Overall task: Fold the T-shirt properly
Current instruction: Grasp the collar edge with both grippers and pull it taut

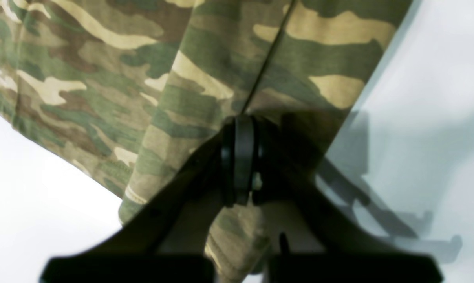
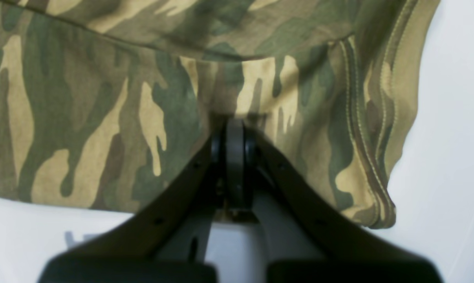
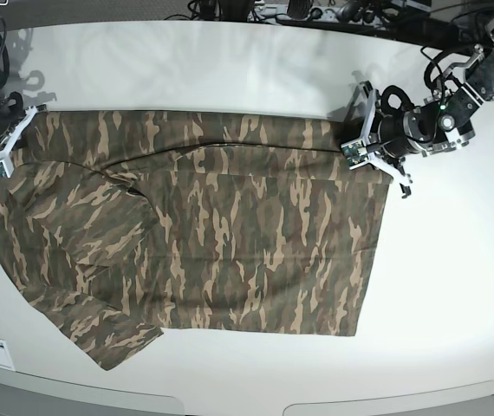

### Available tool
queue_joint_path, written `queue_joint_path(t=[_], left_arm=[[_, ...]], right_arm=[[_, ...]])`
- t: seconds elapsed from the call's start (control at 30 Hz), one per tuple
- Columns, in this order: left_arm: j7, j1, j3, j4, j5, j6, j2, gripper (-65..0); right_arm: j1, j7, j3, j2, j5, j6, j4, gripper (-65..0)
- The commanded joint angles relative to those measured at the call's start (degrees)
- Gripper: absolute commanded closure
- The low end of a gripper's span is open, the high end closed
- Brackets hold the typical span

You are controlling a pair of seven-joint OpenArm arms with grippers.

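Note:
The camouflage T-shirt (image 3: 221,234) is held up over the white table, with one sleeve (image 3: 113,334) at the front left. Its far edge is folded over in a band (image 3: 230,139). The collar is not in view. My left gripper (image 3: 357,149) is shut on the shirt's far right corner. In the left wrist view its jaws (image 1: 238,124) pinch the cloth (image 1: 205,67) beside a seam. My right gripper (image 3: 1,160) is shut on the shirt's far left corner. In the right wrist view its jaws (image 2: 235,125) pinch the cloth (image 2: 103,118) near a stitched hem (image 2: 362,129).
The white table (image 3: 256,69) extends behind the shirt and to its right (image 3: 455,260). Cables and equipment (image 3: 316,13) lie along the far edge. The table's front edge (image 3: 230,403) runs just below the sleeve.

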State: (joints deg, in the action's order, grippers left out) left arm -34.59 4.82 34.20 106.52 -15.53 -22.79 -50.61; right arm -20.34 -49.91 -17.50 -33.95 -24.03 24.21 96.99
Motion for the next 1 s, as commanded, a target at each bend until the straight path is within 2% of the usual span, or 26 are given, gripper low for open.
queue_joint_path(t=[0.0, 0.23, 0.5, 0.63, 0.77, 0.97], left_arm=[[-3.1, 0.6, -0.5, 0.4, -0.2, 0.0, -1.1, 0.0], [-7.9, -0.9, -0.5, 3.3, -1.7, 0.0, -1.2, 0.0], [-8.6, -8.0, -0.5, 8.9, 3.8, 1.5, -2.1, 0.0], [-9.0, -10.9, -0.5, 9.9, 5.2, 1.6, -3.1, 0.0], [-9.4, -14.6, -0.5, 12.8, 6.8, 3.4, -4.8, 0.0], [-11.4, -19.1, -0.5, 18.4, 8.4, 5.9, -7.4, 0.0]], right_arm=[[0.0, -1.0, -0.5, -1.1, 0.0, 0.5, 0.3, 0.0], [-2.9, -1.4, -0.6, -1.2, 0.5, 1.2, 0.6, 0.0], [-9.8, -1.4, -0.6, -1.2, 2.3, 0.5, 1.3, 0.0], [-13.4, -1.4, -0.6, -1.2, 3.6, -1.1, 4.1, 0.0], [-17.5, -1.4, -0.6, -1.2, 4.0, -2.4, 7.4, 0.0], [-22.5, -1.4, -0.6, -1.2, 9.1, -7.4, 11.2, 0.0]])
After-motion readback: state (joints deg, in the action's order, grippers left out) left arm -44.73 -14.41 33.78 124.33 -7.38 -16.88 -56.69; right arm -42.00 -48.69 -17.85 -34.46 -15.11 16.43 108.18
